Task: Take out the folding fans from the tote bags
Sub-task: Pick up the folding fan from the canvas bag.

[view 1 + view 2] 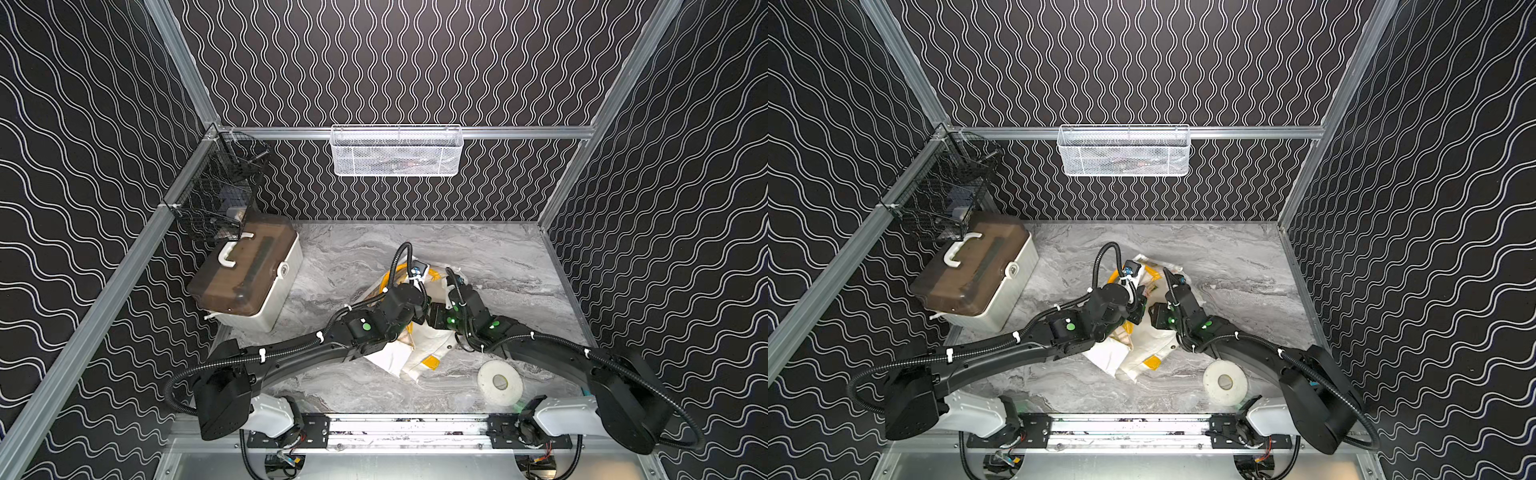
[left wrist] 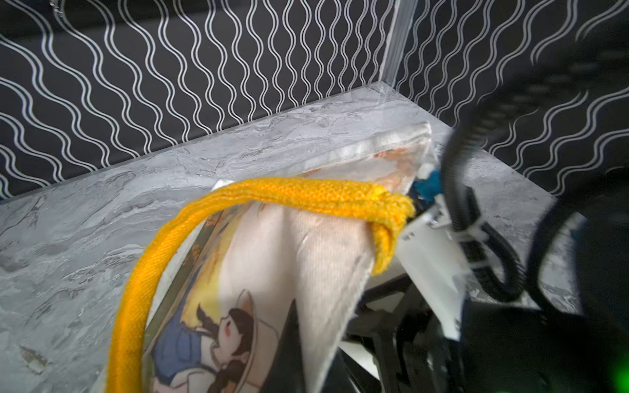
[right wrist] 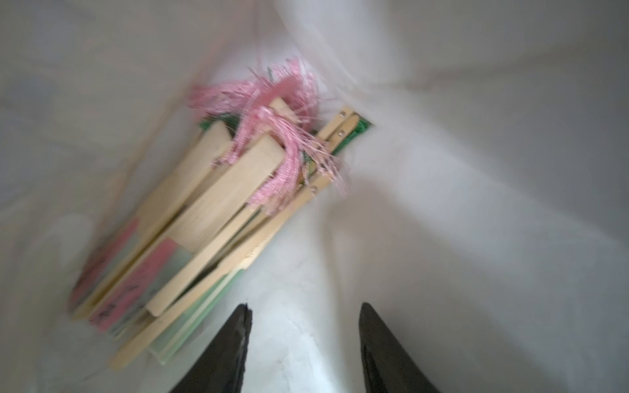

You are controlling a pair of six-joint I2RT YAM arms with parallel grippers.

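From my seat I see the tote bag (image 1: 409, 359) (image 1: 1128, 358) lying crumpled in the middle of the marble table (image 1: 519, 266), with both arms bent in over it. My right gripper (image 3: 304, 308) is down inside the bag. Its wrist view shows white cloth all round, and the two dark fingers stand moderately apart with nothing between them. The fans (image 3: 211, 211) lie as a loose bundle on the bag's inner cloth, ahead of those fingers and off to one side, near but not touching. I can make out pale wooden ribs, pink and green paper and a tangle of pink tassels (image 3: 272, 112) at the bundle's far end, but the picture is too blurred for me to count them. In both top views the bag and the arms hide them. My left gripper (image 1: 419, 316) is closed tight. As far as its wrist view shows, it pinches the bag's cloth near the mouth and holds it up off the table, with the yellow handle (image 2: 272, 194) looping over the raised edge. A white roll of tape (image 1: 500, 382) lies near the right arm, apart from the bag. A white box (image 1: 245, 278) with a brown lid stands at the table's far left corner under a black wire basket (image 1: 216, 195), and a white wire basket (image 1: 397, 151) hangs on the back rail.
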